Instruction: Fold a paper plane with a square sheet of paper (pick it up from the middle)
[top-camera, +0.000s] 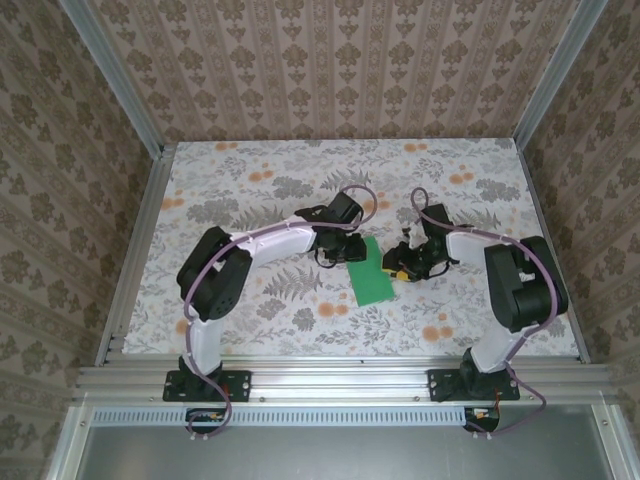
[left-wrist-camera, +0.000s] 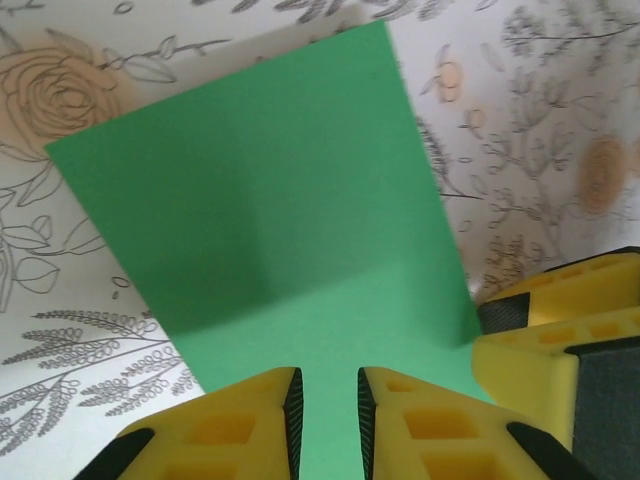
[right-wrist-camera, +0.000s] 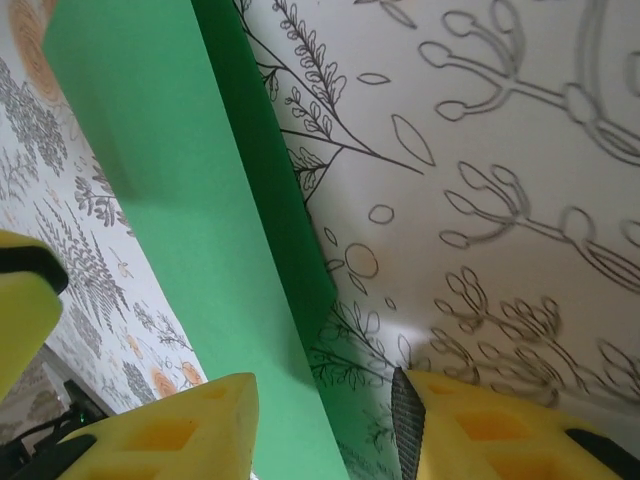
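Note:
The square sheet of paper (top-camera: 372, 275) is bright green and lies near the table's middle as a narrow rectangle. My left gripper (top-camera: 348, 249) hovers at its far left edge. In the left wrist view its jaws (left-wrist-camera: 328, 385) stand a narrow gap apart over the flat green sheet (left-wrist-camera: 280, 200), with nothing pinched between the pads. My right gripper (top-camera: 403, 266) is at the sheet's right side. Its jaws (right-wrist-camera: 325, 395) are wide apart and straddle the paper's (right-wrist-camera: 170, 180) raised, shadowed long edge without clamping it. No folded paper plane is in view.
The table (top-camera: 250, 180) has a floral cloth, with aluminium rails (top-camera: 130, 250) on the left, right and near sides and wallpapered walls behind. The right gripper's yellow fingers (left-wrist-camera: 550, 340) crowd the sheet's right edge in the left wrist view.

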